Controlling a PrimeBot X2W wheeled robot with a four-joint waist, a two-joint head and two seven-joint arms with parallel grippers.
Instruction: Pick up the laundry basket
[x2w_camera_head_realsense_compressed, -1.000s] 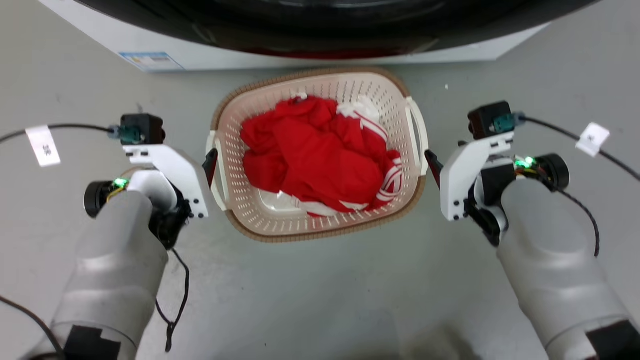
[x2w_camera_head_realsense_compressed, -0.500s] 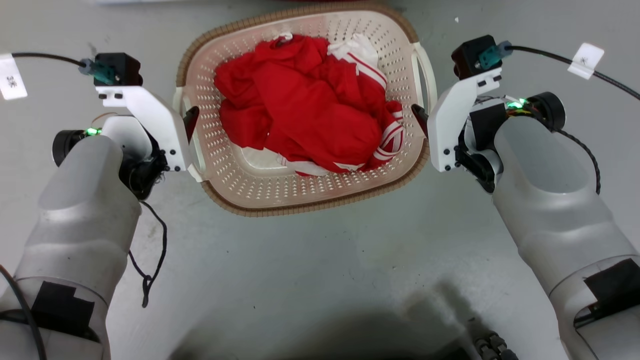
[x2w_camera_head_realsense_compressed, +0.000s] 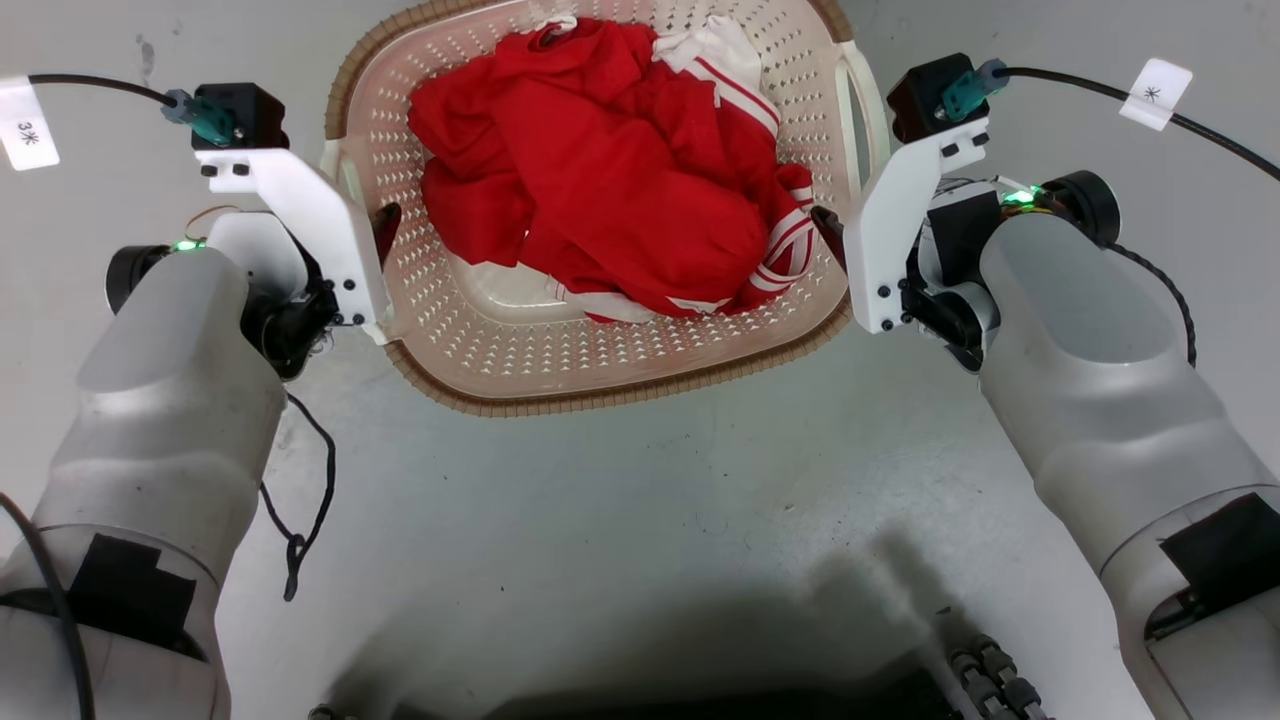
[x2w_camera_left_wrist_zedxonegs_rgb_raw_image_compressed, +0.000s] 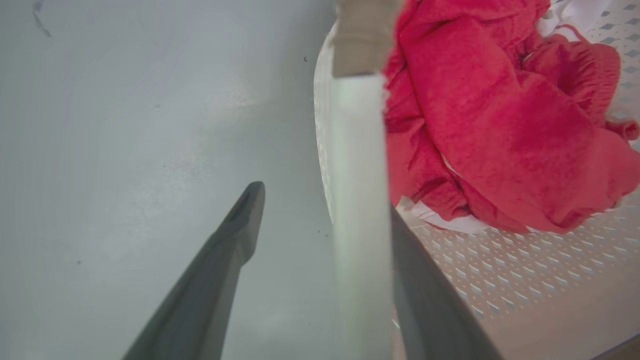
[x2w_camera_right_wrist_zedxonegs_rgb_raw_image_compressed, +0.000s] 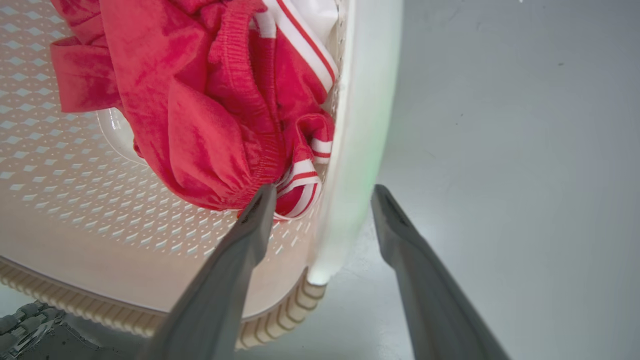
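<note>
Before you, the laundry basket (x2w_camera_head_realsense_compressed: 520, 385) lies between your two arms, with the heap of clothes (x2w_camera_head_realsense_compressed: 620, 190) in it. Your left gripper (x2w_camera_head_realsense_compressed: 385, 225) straddles the left handle (x2w_camera_left_wrist_zedxonegs_rgb_raw_image_compressed: 360, 200), one finger outside, one on the basket side. Your right gripper (x2w_camera_head_realsense_compressed: 828, 225) likewise straddles the right handle (x2w_camera_right_wrist_zedxonegs_rgb_raw_image_compressed: 360, 125), one finger inside the basket, one outside over the floor (x2w_camera_head_realsense_compressed: 640, 520).

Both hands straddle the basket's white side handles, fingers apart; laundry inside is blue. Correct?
Not blue: the laundry in the laundry basket is red with white stripes, per the head view. The left hand and right hand do straddle the white handles, fingers apart.
</note>
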